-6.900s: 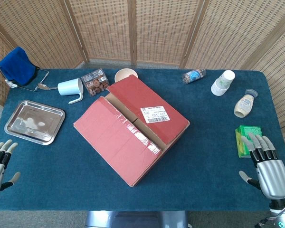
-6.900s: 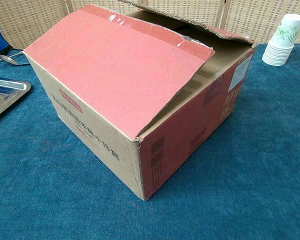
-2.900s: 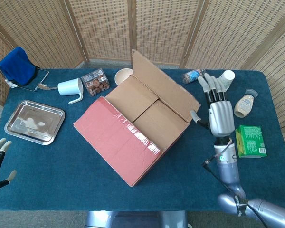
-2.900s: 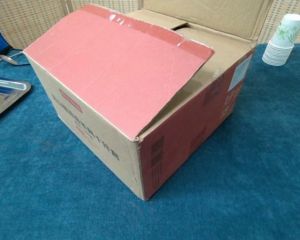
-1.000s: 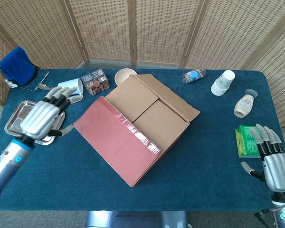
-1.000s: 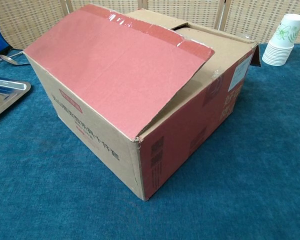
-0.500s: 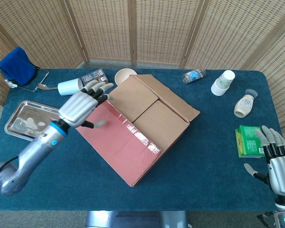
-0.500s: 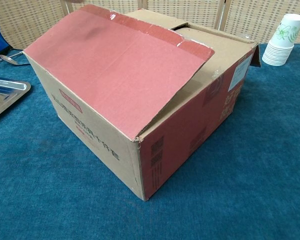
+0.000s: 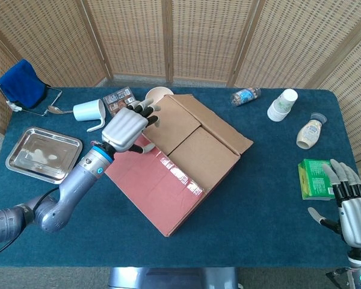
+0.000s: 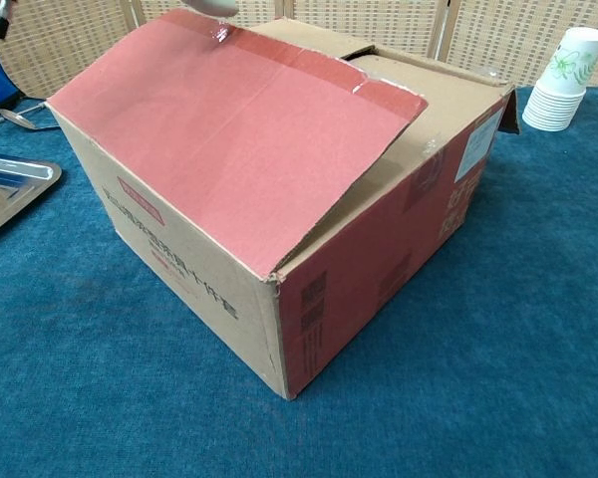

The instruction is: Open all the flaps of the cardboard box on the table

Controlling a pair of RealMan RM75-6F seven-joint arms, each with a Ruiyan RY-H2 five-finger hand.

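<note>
I've got the left hand (image 9: 125, 129) out over the far left corner of the cardboard box (image 9: 174, 165), back of the hand up, its fingers (image 9: 145, 110) bunched close and curling down past the edge of the red flap (image 10: 234, 134) toward the inner brown flaps (image 9: 186, 135); whether they touch the cardboard I cannot tell from the head view, and I see nothing held in them. In the chest view only a pale sliver of that hand shows at the top edge, right above the flap's far edge. The box sits mid-table on the blue cloth (image 9: 259, 205), turned at an angle. The red flap lies down over its near half, the opposite flap (image 9: 219, 123) is folded outward on the far right side, and the two inner brown flaps lie flat and closed. My right hand (image 9: 352, 211) hangs at the near right corner, well apart from the box, fingers straight and slightly spread, holding nothing, just beside a green carton (image 9: 313, 179). On the left, a steel tray (image 9: 42, 154), a white mug (image 9: 89, 112) and a blue cloth bundle (image 9: 21, 82); on the right, a stack of paper cups (image 9: 282, 105) and a squeeze bottle (image 9: 310, 132).
</note>
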